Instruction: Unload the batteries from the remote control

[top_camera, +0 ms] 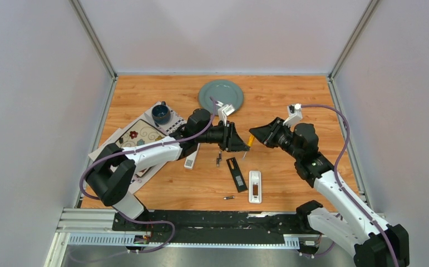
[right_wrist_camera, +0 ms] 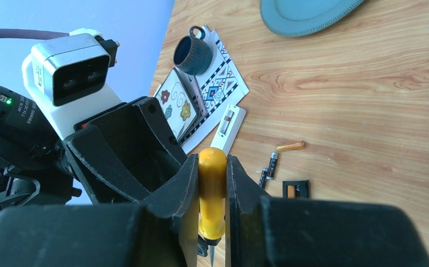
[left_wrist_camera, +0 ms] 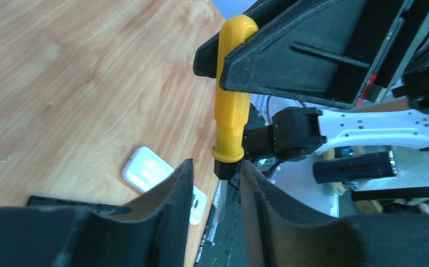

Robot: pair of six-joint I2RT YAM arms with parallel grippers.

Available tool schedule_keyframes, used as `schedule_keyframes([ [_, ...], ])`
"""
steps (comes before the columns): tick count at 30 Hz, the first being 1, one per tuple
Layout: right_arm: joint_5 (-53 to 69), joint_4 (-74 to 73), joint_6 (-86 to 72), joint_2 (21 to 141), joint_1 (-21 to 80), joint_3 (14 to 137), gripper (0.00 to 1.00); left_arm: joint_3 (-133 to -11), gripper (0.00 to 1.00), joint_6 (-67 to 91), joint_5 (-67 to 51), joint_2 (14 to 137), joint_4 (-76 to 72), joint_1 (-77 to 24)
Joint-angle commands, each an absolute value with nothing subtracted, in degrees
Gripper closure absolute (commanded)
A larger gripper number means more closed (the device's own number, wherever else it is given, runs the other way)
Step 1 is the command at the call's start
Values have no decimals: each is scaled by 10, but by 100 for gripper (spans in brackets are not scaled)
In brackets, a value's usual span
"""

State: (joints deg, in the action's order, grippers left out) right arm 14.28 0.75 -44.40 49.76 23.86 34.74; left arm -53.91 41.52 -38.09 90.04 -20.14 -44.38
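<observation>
left remote (top_camera: 191, 161): white, left of centre on the table (top_camera: 290, 111), long axis near to far. Whether it holds anything cannot be told.
pair of batteries (right_wrist_camera: 272, 165): two dark ones lying side by side just right of the left remote. Their long axes run roughly near to far in the top view.
orange battery (right_wrist_camera: 290, 146): just beyond the pair and apart from it, long axis roughly left to right.
near battery (top_camera: 228, 197): alone toward the near edge, just left of the open remote (top_camera: 255, 186), long axis left to right.
handling: likely light, stiff, smooth and round, so apt to roll or squirt out of a pinch. Best taken across the middle of the barrel, fingers square to the long axis and low to the table.
black slab (top_camera: 237, 173): long and flat, between the pair and the open remote. An orange bit at its far end may be a seated battery; cannot tell.
left claw (left_wrist_camera: 216, 169): about half open, fingers either side of the black collar of the screwdriver (left_wrist_camera: 231, 111), not clamped on it.
screwdriver: yellow handle, held above the table between the two claws.
open remote: white, right of centre, long axis near to far. Its bay shows dark, contents unclear.
right claw (right_wrist_camera: 212, 167): narrow, clamped on the yellow handle.
</observation>
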Motion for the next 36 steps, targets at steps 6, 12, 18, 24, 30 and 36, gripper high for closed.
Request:
schedule_keyframes([
  [6, 163, 28, -472, 485, 238, 354, 91, -542, 100, 446, -428, 904, -282, -452],
  [12, 157, 8, -462, 476, 238, 365, 83, -538, 100, 432, -424, 895, -269, -451],
  [18, 144, -28, -439, 465, 238, 383, 40, -536, 100, 389, -401, 870, -205, -442],
  [24, 115, -78, -400, 457, 236, 419, 0, -530, 100, 329, -373, 819, -105, -422],
  [30, 192, -86, -394, 474, 208, 456, 0, -544, 100, 233, -323, 746, 32, -419],
  [36, 374, -17, -409, 515, 207, 507, 0, -545, 100, 158, -287, 657, 95, -419],
])
